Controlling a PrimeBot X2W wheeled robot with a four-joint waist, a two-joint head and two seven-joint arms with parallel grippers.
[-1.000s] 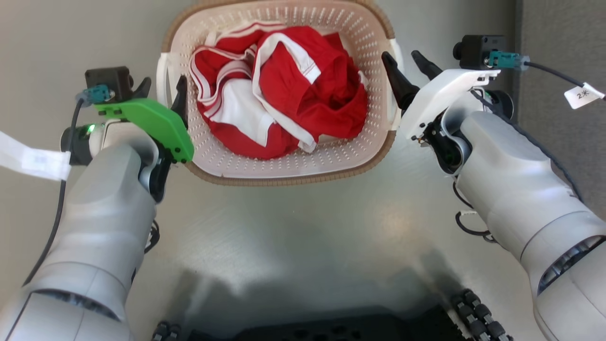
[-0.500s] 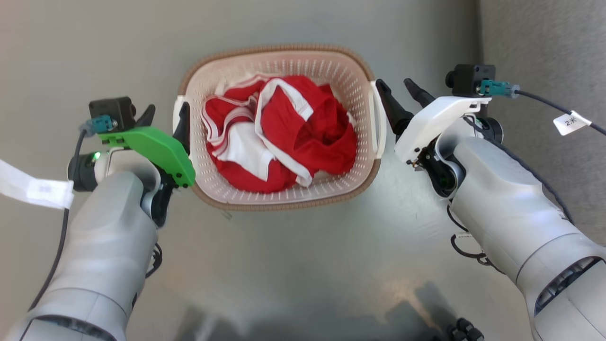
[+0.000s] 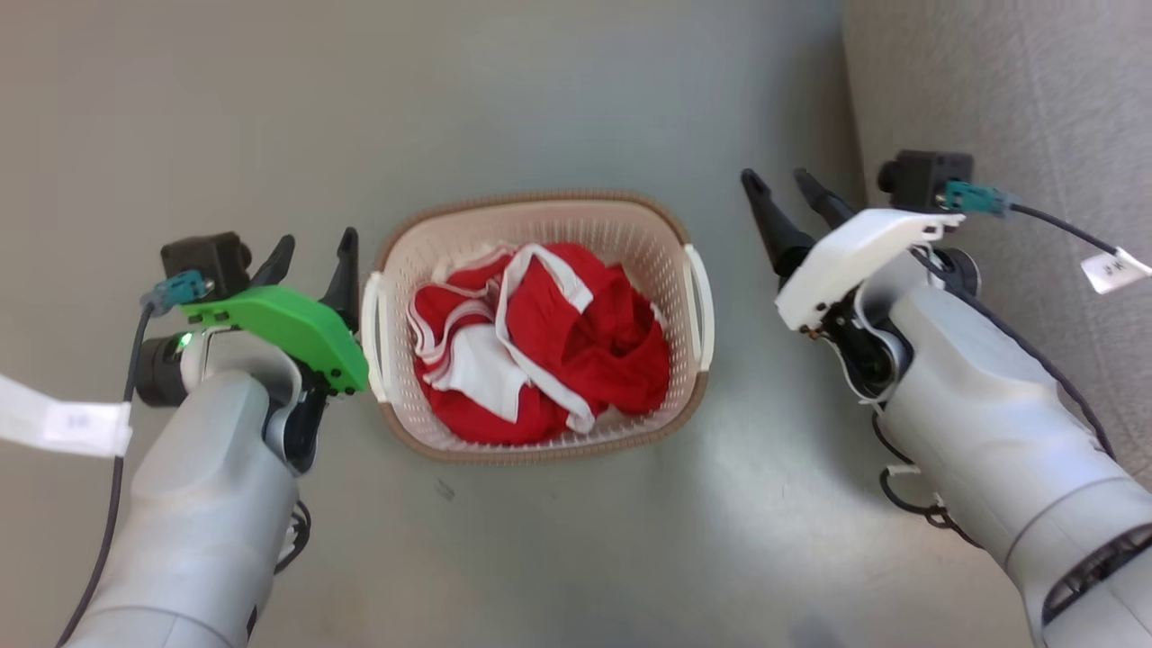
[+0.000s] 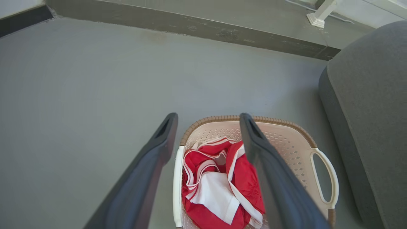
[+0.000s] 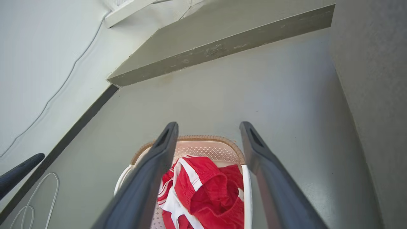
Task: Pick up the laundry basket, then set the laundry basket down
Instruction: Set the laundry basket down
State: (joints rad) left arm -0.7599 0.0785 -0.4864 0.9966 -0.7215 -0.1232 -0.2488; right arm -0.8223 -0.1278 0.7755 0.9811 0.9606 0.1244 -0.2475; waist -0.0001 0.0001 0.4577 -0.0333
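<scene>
The laundry basket (image 3: pixel 540 202), cream with a brown rim, sits on the grey floor with red and white clothes (image 3: pixel 576 351) inside. My left gripper (image 3: pixel 317 245) is open just left of the basket's left handle (image 3: pixel 373 337) and holds nothing. In the left wrist view the left gripper (image 4: pixel 208 117) looks down over the laundry basket (image 4: pixel 286 143), and that handle lies between the spread fingers, untouched. My right gripper (image 3: pixel 776 180) is open and stands apart, to the right of the right handle (image 3: pixel 701 306). The right gripper (image 5: pixel 208 127) is to the right of the laundry basket (image 5: pixel 206 148).
A grey upholstered seat (image 3: pixel 1008 108) stands close on the right, also as the grey seat (image 4: pixel 369 111). A dark baseboard (image 4: pixel 190 28) runs along the far wall. A white cable (image 5: pixel 31 197) lies on the floor at the left.
The head camera has pulled back, so the basket looks smaller and lower. Both open grippers have come away from the handles, the right one farther.
</scene>
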